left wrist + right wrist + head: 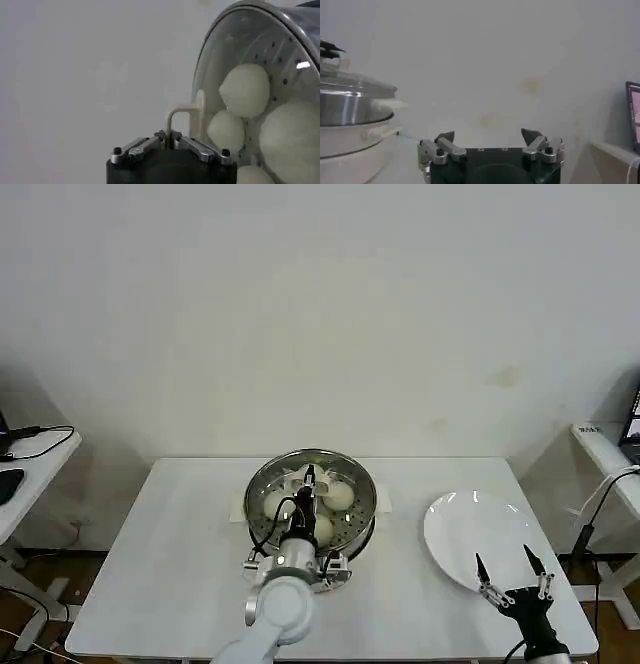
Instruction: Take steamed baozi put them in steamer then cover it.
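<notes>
The steamer (366, 518), a shiny steel pot on a white base, stands mid-table; the right wrist view has it as the steamer (350, 107). The glass cover (350, 474) lies on its rim, seen side-on as the cover (355, 86). Through the glass I see steamed baozi (340, 496), cream-white and round, also as baozi (245, 90) in the left wrist view. My left gripper (310, 480) is above the pot's middle, shut on the cover's beige bar handle (199, 115); the left gripper (168, 139) pinches one leg of it. My right gripper (511, 568) hovers open and holds nothing, shown as the right gripper (488, 135).
A flat white plate (460, 529) lies at the table's right, partly under the right gripper. The white table (180, 564) has bare room left of the pot. Side desks with cables (40, 439) flank the table, and a wall stands behind.
</notes>
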`<action>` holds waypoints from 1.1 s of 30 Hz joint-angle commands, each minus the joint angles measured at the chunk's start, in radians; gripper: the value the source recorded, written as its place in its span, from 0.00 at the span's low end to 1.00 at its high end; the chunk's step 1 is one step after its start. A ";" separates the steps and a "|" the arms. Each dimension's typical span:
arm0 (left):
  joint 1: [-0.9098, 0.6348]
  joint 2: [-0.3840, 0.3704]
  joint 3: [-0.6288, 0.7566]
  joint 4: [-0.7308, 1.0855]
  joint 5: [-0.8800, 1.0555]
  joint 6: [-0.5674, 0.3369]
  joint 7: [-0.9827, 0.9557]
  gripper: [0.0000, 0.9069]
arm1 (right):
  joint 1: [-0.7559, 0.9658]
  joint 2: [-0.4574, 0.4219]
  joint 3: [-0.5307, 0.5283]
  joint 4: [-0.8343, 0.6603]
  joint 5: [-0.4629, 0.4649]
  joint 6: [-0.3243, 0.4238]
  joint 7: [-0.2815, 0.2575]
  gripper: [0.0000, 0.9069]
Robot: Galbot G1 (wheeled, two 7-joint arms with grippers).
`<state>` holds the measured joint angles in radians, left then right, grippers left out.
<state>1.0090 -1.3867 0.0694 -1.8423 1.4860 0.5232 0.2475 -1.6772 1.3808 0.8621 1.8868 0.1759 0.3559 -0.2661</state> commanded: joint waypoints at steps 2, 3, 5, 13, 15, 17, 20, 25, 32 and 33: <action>0.002 -0.004 -0.003 0.004 0.004 -0.007 0.000 1.00 | 0.000 0.001 -0.001 0.000 0.001 0.000 -0.001 1.00; 0.003 -0.004 -0.003 0.004 0.004 -0.007 0.001 1.00 | 0.000 0.001 -0.001 0.000 0.001 0.000 -0.001 1.00; 0.003 -0.005 -0.003 0.004 0.004 -0.008 0.001 1.00 | 0.000 0.001 -0.002 0.001 0.000 0.001 -0.001 1.00; 0.004 -0.007 -0.004 0.003 0.006 -0.009 0.003 1.00 | -0.001 0.003 -0.003 0.003 0.000 0.001 -0.003 1.00; 0.007 -0.007 -0.005 0.003 0.006 -0.010 0.004 1.00 | -0.001 0.003 -0.004 0.003 0.000 0.001 -0.003 1.00; 0.008 -0.008 -0.007 0.003 0.007 -0.012 0.003 1.00 | -0.001 0.003 -0.004 0.003 0.000 0.001 -0.003 1.00; 0.010 -0.006 -0.007 0.001 0.007 -0.013 0.005 1.00 | -0.001 0.003 -0.005 0.003 0.000 0.001 -0.004 1.00; 0.015 -0.001 -0.008 -0.010 0.008 -0.015 0.007 1.00 | -0.002 0.004 -0.006 0.004 -0.001 0.001 -0.005 1.00; 0.023 0.014 -0.008 -0.040 0.005 -0.016 0.012 1.00 | -0.003 0.005 -0.008 0.004 -0.001 0.001 -0.005 1.00; 0.024 0.019 -0.009 -0.045 0.004 -0.017 0.013 1.00 | -0.003 0.005 -0.008 0.004 -0.001 0.002 -0.005 1.00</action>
<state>1.0275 -1.3767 0.0600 -1.8689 1.4969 0.5065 0.2515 -1.6797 1.3855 0.8541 1.8910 0.1750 0.3570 -0.2709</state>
